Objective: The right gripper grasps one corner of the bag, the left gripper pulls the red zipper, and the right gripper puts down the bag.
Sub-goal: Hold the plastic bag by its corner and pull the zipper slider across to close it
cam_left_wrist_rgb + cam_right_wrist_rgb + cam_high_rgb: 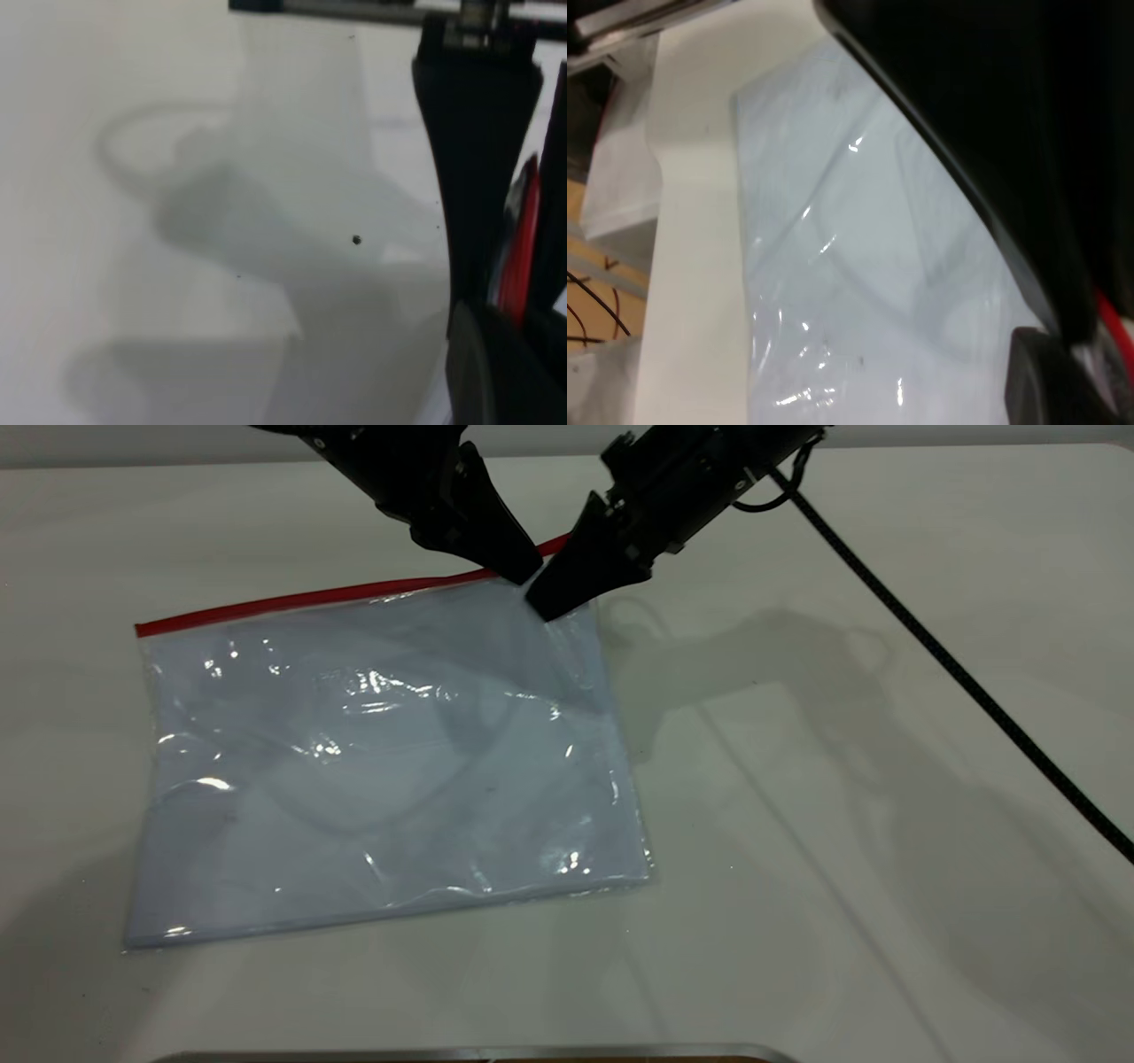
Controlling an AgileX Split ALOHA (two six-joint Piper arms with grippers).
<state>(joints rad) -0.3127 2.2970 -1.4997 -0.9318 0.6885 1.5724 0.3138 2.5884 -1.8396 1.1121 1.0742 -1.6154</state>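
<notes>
White table (886, 824), bag (390, 762), both grippers' jaws.

Lab bench, bare white table (886, 797), cabling (974, 691)

Right end of red zipper (337, 593) hidden behind both grippers.

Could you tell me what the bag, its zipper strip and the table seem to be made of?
Bag: thin clear plastic film, glossy; it crinkles and throws bright glints. Zipper: probably moulded red plastic, smooth and flat. Table: white, smooth, faintly sheened surface, likely laminate or painted board; it carries soft shadows.
</notes>
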